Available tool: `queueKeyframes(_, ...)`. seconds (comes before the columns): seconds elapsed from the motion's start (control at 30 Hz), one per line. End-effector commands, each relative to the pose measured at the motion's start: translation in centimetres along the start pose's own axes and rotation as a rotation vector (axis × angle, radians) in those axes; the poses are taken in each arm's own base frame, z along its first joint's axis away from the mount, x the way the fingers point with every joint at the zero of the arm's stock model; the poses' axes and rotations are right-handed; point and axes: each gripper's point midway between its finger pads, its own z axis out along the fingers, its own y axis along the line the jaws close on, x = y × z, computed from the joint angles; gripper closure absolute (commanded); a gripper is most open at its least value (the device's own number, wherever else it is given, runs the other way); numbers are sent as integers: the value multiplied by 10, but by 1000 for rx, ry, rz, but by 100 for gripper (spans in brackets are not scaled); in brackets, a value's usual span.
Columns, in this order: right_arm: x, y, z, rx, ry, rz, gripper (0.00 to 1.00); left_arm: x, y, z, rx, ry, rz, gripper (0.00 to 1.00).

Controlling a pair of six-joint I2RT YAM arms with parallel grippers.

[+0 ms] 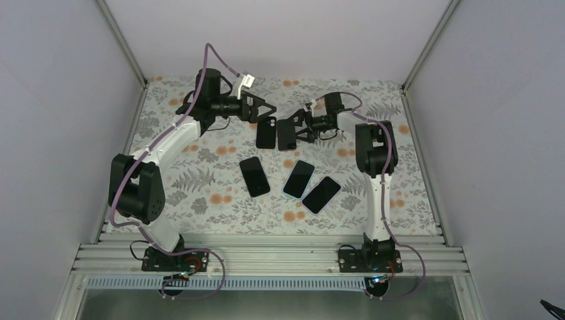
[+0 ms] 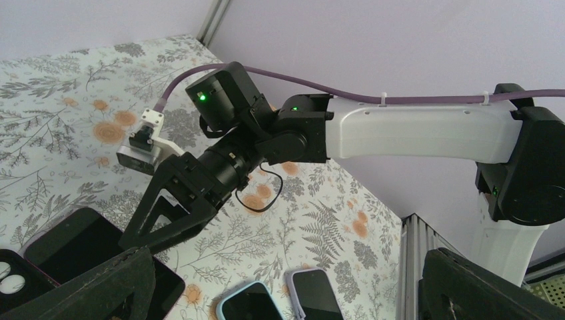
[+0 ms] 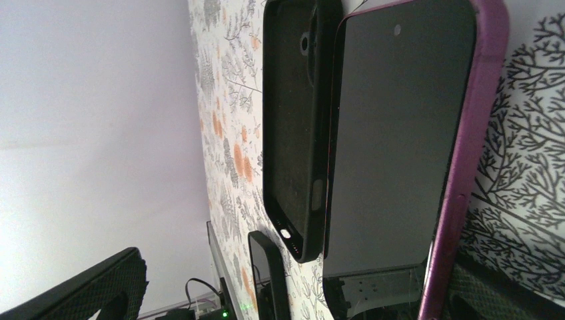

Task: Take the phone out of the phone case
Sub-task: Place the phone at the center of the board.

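- We count five flat phone-shaped things on the table (image 1: 200, 187): two at the far middle and three in a loose row nearer the arm bases.
- The far pair lies side by side and touching. One is the phone (image 3: 393, 147), screen up, seated in its purple case (image 3: 476, 133). The other is a black case (image 3: 290, 120), and we cannot tell whether it is empty.
- The near three are a black phone (image 1: 254, 176), a phone with a pale blue rim (image 1: 298, 179) and a third dark phone (image 1: 321, 194). All three lie tilted, and the last two almost touch.
- We see two arms. The left gripper (image 1: 265, 115) is spread wide with nothing between its fingers, and it hangs at the far end of the black case.
- The right gripper (image 1: 295, 128) is also spread wide, at the right edge of the cased phone. From the right wrist view one finger (image 2: 143, 230) ends at that edge, but we cannot tell whether it touches.
- The black case lies against the phone's left side, and the right gripper is on its other side.
- The phone's screen is glossy and dark, and its case rim looks smooth and rounded. The black case is matte, with a round hole near one corner.
- The tablecloth is printed with grey ferns and orange flowers. The finger pads (image 3: 86, 287) are black and cross-hatched.
- A purple cable (image 1: 166, 133) runs along each white arm.
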Motion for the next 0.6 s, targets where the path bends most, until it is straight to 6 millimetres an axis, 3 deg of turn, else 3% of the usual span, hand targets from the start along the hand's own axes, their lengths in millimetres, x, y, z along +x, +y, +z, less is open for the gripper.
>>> queueKeyframes(0.0,5,2,6,105,-17,54,1,-6,1,-3,-11,-20,25,0)
queueKeyframes(0.17,4,5,8,141,-32,52,1,-9,5,-6,-36,-29,23,0)
queueKeyframes(0.57,-18,7,-12,319,-133,-63,1,-12,7,-15,-73,-45,30,0)
